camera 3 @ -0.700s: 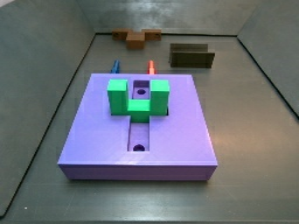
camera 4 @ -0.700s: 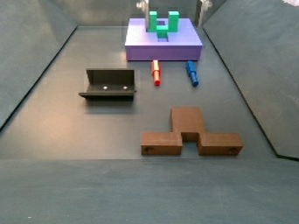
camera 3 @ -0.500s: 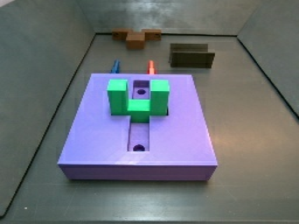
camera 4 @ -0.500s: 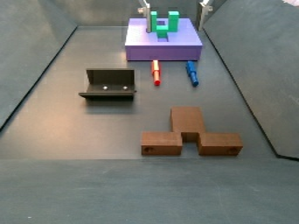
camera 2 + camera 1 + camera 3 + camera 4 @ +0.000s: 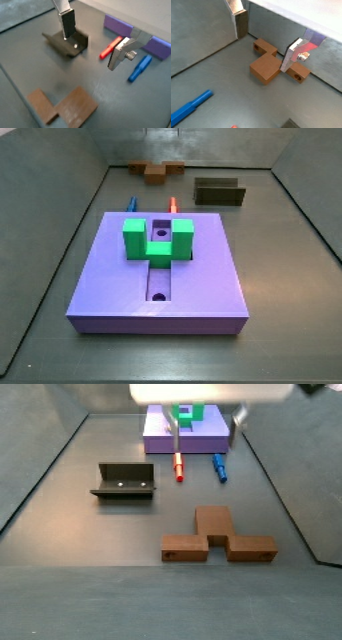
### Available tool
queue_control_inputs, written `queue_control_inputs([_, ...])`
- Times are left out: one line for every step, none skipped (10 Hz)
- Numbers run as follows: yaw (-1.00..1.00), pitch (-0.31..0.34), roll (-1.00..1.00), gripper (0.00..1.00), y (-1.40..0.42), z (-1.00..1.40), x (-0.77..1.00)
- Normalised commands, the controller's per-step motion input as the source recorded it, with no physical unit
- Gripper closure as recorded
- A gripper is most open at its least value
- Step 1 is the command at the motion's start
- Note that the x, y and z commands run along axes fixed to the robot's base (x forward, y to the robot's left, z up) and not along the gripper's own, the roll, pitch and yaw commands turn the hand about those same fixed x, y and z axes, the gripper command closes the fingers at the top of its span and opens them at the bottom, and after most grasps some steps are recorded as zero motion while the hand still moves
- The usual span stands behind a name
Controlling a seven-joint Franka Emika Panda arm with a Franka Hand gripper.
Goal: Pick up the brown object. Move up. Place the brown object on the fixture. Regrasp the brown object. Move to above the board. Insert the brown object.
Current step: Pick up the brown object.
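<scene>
- Gripper (image 5: pixel 264 37) hangs high over the floor, its silver fingers (image 5: pixel 293 54) spread apart with nothing between them.
- Below it, the brown object (image 5: pixel 271 64) lies flat on the grey floor, showing between the fingers in a wrist view.
- In a side view the brown object (image 5: pixel 218 539) sits well apart from the fixture (image 5: pixel 124 481) and far from the board (image 5: pixel 187 431).
- Its bar with the two holes runs crosswise, the stub pointing toward the board.
- My judgement: the coming move is mainly a descent onto the piece.
</scene>
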Motion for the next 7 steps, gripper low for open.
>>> queue_control_inputs([-0.09, -0.157, -0.03, 0.0, 0.24, -0.87, -0.12])
queue_control_inputs([-0.08, -0.137, 0.0, 0.0, 0.11, -0.72, -0.13])
queue_control_inputs([-0.07, -0.146, -0.05, 0.0, 0.09, -0.59, -0.12])
queue_control_inputs([0.0, -0.104, -0.03, 0.0, 0.0, -0.26, -0.11])
queue_control_inputs([0.0, -0.116, -0.05, 0.0, 0.0, -0.24, -0.12])
queue_control_inputs([-0.02, -0.124, -0.07, 0.0, 0.03, -0.32, -0.17])
queue_control_inputs([-0.01, -0.087, -0.09, 0.0, 0.07, -0.22, -0.1])
